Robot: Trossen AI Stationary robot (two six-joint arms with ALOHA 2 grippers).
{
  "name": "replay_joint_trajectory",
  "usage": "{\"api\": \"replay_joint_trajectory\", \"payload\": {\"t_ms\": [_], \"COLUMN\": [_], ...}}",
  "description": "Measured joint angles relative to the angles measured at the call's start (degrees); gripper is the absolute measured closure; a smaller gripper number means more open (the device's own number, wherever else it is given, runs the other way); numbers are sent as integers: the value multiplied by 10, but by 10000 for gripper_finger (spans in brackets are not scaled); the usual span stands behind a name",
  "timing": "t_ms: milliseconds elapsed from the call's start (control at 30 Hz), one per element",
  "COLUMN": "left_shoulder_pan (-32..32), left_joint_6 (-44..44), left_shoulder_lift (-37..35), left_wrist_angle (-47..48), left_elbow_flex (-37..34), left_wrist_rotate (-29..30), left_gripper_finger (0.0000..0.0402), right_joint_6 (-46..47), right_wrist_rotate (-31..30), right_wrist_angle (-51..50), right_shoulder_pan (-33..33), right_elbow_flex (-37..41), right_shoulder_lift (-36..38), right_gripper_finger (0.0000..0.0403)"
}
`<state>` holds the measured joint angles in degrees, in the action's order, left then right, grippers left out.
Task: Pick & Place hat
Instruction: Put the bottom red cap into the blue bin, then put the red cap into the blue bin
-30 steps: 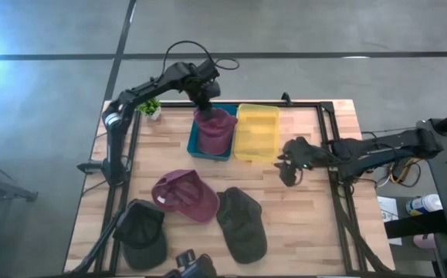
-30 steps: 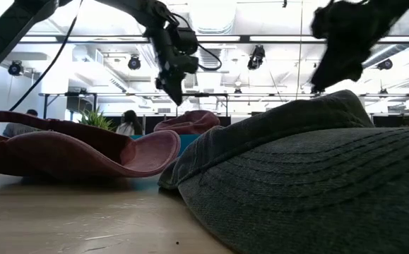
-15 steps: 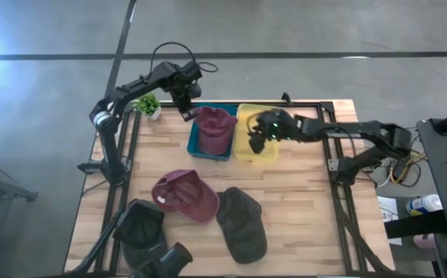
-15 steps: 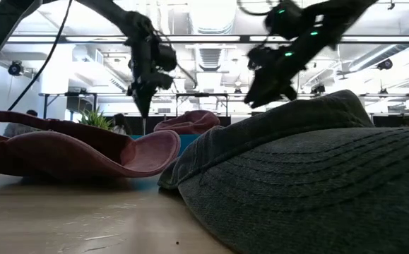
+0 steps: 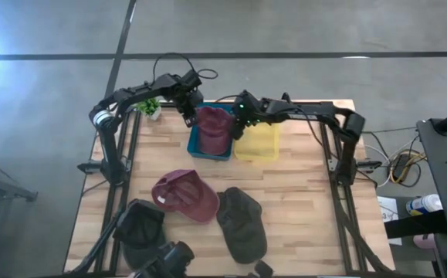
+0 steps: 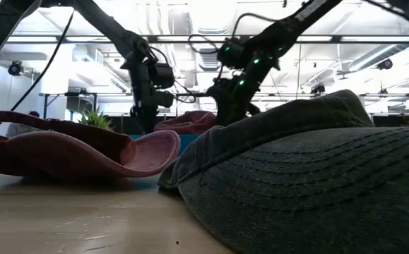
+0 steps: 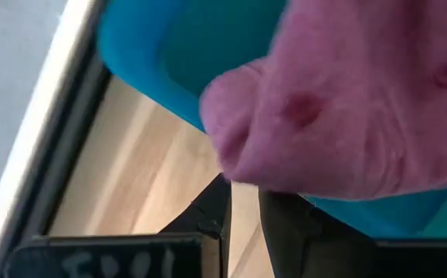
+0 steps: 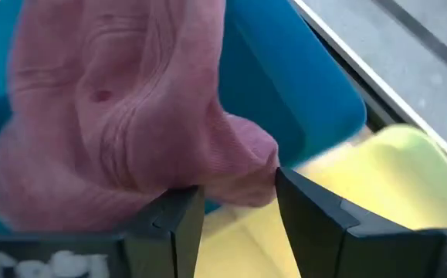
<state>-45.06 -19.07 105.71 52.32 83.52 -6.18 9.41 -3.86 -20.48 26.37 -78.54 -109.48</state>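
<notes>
High view: we see the left hand (image 5: 186, 114) just beside one edge of the blue bin (image 5: 195, 142), and the right hand (image 5: 239, 123) at the other edge, where the blue bin meets the yellow bin (image 5: 260, 144). Between the two hands a pink hat (image 5: 214, 128) sits in the blue bin. Farther from both hands, a dark red hat (image 5: 184, 195), a grey-green hat (image 5: 242, 225) and a black hat (image 5: 141, 230) lie on the bench (image 5: 300, 208).

Low view: we see both arms reaching down behind the hats, one on each side of the pink hat (image 6: 188, 121).

Left wrist view: the left hand's fingers (image 7: 208, 218) stand close together with a thin gap, and the pink hat (image 7: 347, 116) hangs right in front of them, over the blue bin's wall (image 7: 154, 54). We cannot tell if they pinch it.

Right wrist view: the right hand's fingers (image 8: 178, 224) stand apart, and the pink hat's edge (image 8: 130, 123) lies just ahead of the gap.
</notes>
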Motion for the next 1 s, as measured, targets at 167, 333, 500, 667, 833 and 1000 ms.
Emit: {"api": "replay_joint_trajectory", "payload": {"t_ms": [167, 333, 500, 667, 833, 1000], "left_shoulder_pan": [1, 2, 2, 2, 0, 11], "left_joint_6": [-3, -3, -3, -14, -21, -4], "left_shoulder_lift": [0, 0, 0, -1, -30, -88], "left_wrist_angle": [-36, -52, -56, -64, -56, -11], "left_elbow_flex": [-12, -12, -13, -13, -13, -14], "left_wrist_rotate": [-23, -33, -35, -23, 20, -20], "left_gripper_finger": [339, 339, 339, 339, 339, 339], "right_joint_6": [-35, -54, -67, -89, -105, -116], "right_wrist_rotate": [13, 20, 15, -26, -53, -52], "right_wrist_angle": [-21, -68, -145, -174, -189, -202], "right_shoulder_pan": [2, 2, 2, 2, 2, 1], "right_elbow_flex": [-71, -130, -167, -169, -167, -159], "right_shoulder_lift": [-56, -104, -124, -111, -85, -44], "right_gripper_finger": [248, 250, 248, 248, 248, 248]}}
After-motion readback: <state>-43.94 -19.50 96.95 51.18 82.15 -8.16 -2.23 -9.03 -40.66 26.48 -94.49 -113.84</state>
